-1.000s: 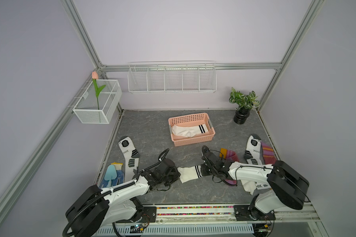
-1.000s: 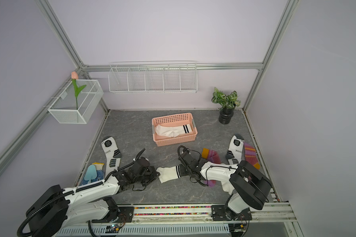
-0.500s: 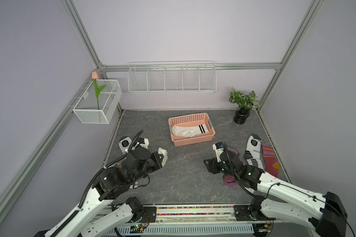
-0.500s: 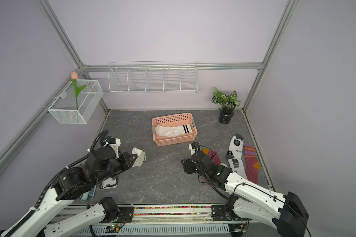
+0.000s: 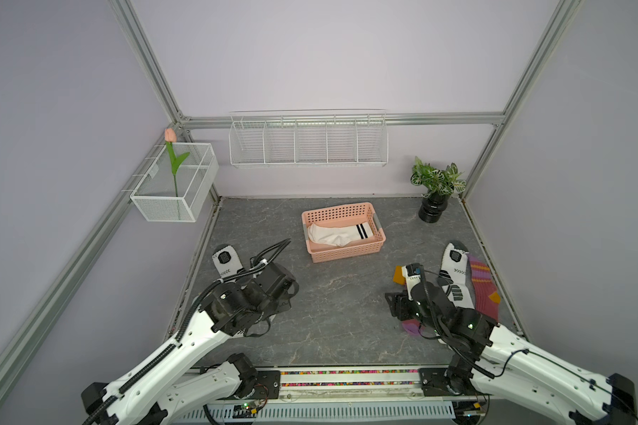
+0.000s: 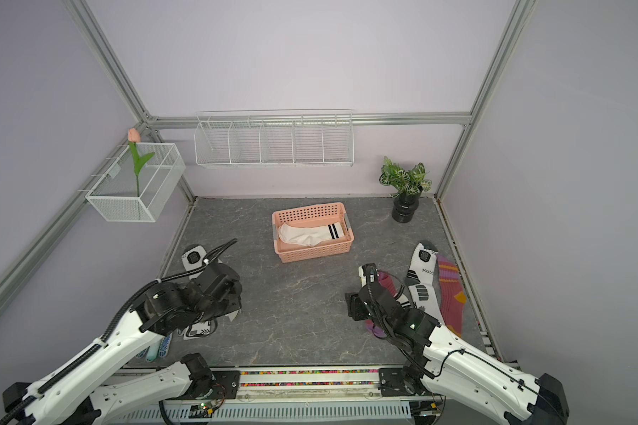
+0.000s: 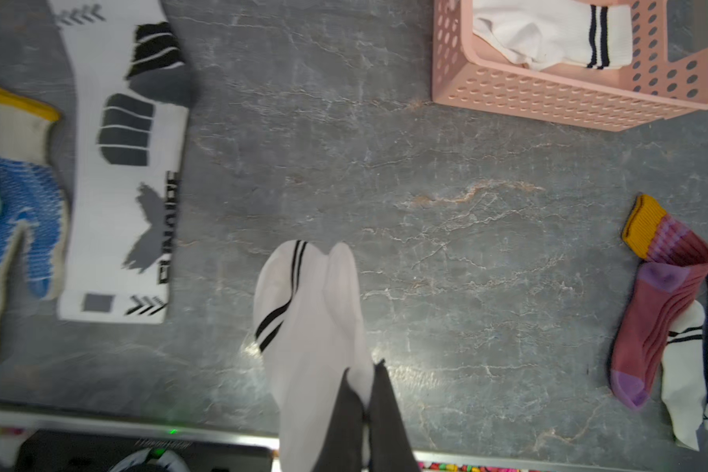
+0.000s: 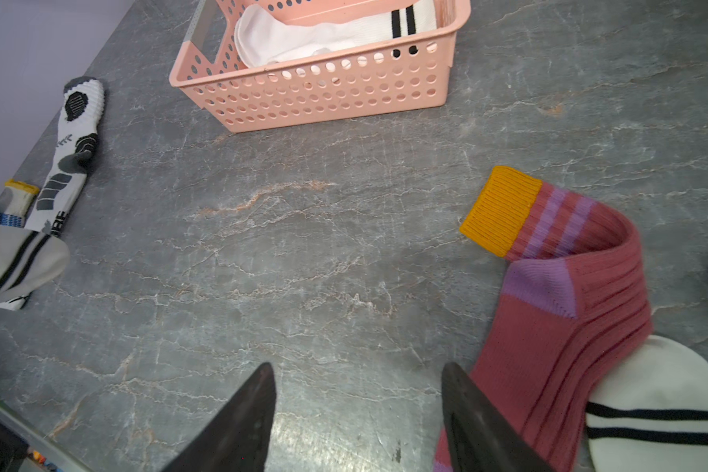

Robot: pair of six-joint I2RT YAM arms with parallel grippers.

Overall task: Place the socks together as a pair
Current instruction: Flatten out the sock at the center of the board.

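Left arm [image 5: 185,342] stretched forward, left gripper [image 7: 364,367] pinched tight on white sock [image 7: 315,310], right arm [image 5: 531,362] stretched forward, right gripper [image 8: 357,367] with jaws apart, empty.

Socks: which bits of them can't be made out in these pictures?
- Held striped sock: the left arm hides nearly all of it in both top views; the left wrist view shows it in the left gripper.
- Basket: whether one sock or two lies inside, the folds hide.
- Second striped sock: cut by the right wrist view's edge; the right arm mostly covers it from above.
- Glove: blurred and cut off, left wrist view.
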